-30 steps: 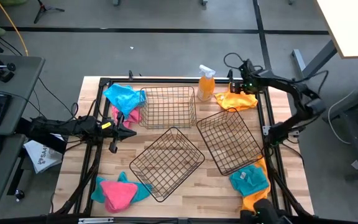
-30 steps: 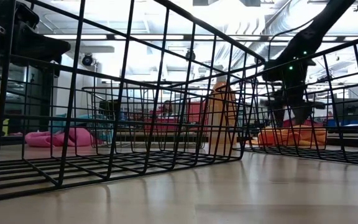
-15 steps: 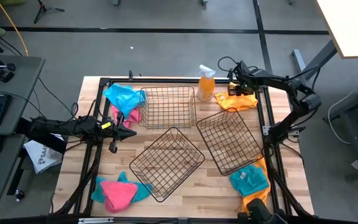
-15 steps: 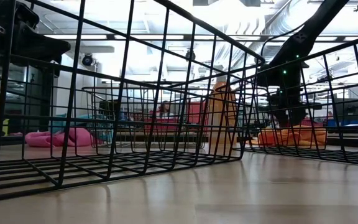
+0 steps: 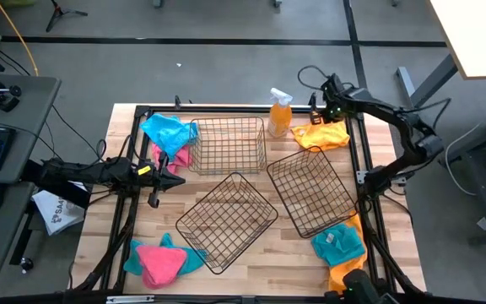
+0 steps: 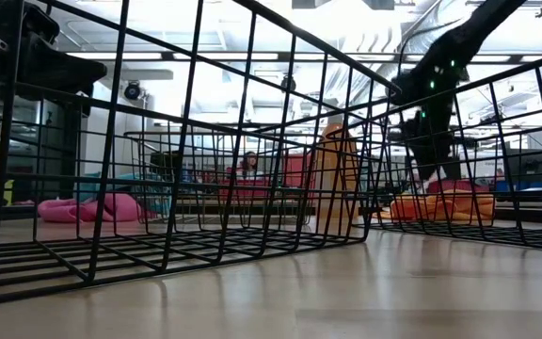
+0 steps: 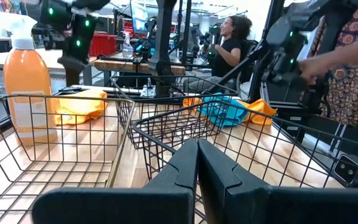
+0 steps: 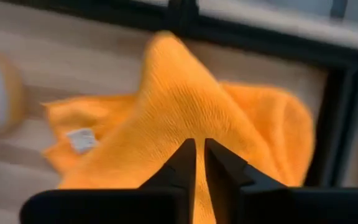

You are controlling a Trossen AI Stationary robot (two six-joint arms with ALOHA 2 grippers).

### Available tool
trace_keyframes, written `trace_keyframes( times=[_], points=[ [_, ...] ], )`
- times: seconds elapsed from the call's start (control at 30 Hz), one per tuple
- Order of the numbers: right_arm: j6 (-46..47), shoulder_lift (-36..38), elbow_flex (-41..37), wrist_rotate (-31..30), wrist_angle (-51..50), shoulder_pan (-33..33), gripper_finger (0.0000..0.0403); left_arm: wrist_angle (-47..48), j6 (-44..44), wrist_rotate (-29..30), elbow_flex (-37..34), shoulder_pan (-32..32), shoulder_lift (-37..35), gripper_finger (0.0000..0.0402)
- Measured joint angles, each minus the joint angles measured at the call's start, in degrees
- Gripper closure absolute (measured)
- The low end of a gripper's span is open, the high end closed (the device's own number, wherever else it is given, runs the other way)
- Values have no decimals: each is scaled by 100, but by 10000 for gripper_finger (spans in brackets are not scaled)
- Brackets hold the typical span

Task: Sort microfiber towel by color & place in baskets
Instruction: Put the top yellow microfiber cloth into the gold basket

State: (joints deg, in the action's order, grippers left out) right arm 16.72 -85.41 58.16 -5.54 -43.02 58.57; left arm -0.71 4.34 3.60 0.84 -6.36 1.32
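Orange towel: fuzzy ribbed cloth [image 5: 321, 136] with a white tag, pulled up into a peak, at the table's far right corner beside the spray bottle [image 5: 279, 113].
Right gripper: [image 8: 199, 163] over that cloth, fingers nearly together, pinching its raised fold.
Other towels: teal over pink heap [image 5: 169, 135] far left; pink on teal [image 5: 160, 259] near left; teal on orange [image 5: 339, 245] near right.
Baskets: three thin wire-grid rectangles, far [image 5: 229, 145], middle [image 5: 227, 219], right [image 5: 313, 192].
Left gripper: [image 5: 175, 179] at the left edge, fingers together, holding nothing.
Table: pale wood planks [image 5: 268, 262].
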Motion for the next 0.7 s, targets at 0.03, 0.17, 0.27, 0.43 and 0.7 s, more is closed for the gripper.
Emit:
trace_keyframes(
  times=[0.03, 0.17, 0.27, 0.43, 0.7],
  points=[
    [-124, 54, 100, 1, -113, 14, 356, 0, 1, 2, 0, -1, 0, 402],
    [-771, 103, 474, 381, -862, 116, 308, 0, 0, 2, -1, 0, 0, 401],
    [-1273, 103, 534, 512, -1307, 167, 258, 0, 0, 2, 0, 1, 2, 402],
    [-1580, 99, 192, 597, -1611, 182, 173, 0, 0, 2, -1, 1, 0, 402],
    [-1062, 2, -316, 593, -906, 128, 111, 0, 0, 0, 0, 1, 0, 402]
  ],
)
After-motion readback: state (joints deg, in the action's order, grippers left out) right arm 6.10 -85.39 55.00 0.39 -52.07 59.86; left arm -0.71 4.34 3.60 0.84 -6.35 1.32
